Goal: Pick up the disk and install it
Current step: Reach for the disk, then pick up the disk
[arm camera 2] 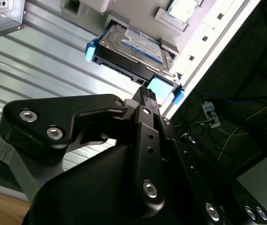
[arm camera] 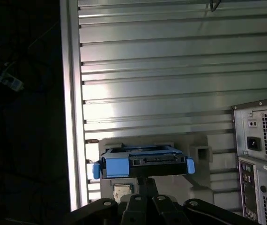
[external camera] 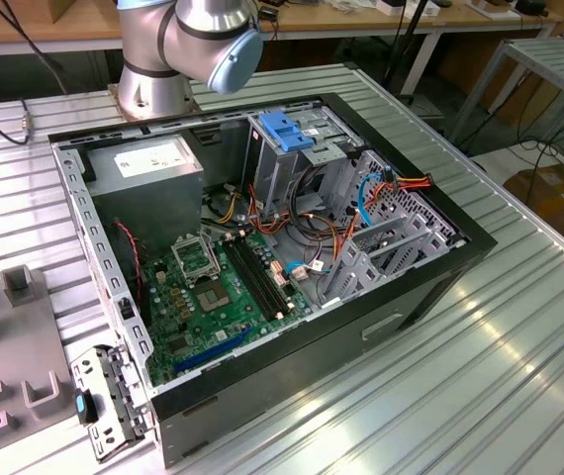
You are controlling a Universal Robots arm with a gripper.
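Observation:
The disk is a flat silver-grey drive with a white-and-blue label and bright blue rails at its ends. It lies in a slot of a grey fixture plate near the table's edge. In the first wrist view the disk is seen end-on, its connector side facing my gripper. My black gripper hovers just short of that near edge, centred on it and not touching it. Nothing is held.
The open computer case lies on the ribbed metal table, with a metal drive cage and blue latch at its far side. The case's rear panel stands close beside the fixture. The table edge drops to dark floor.

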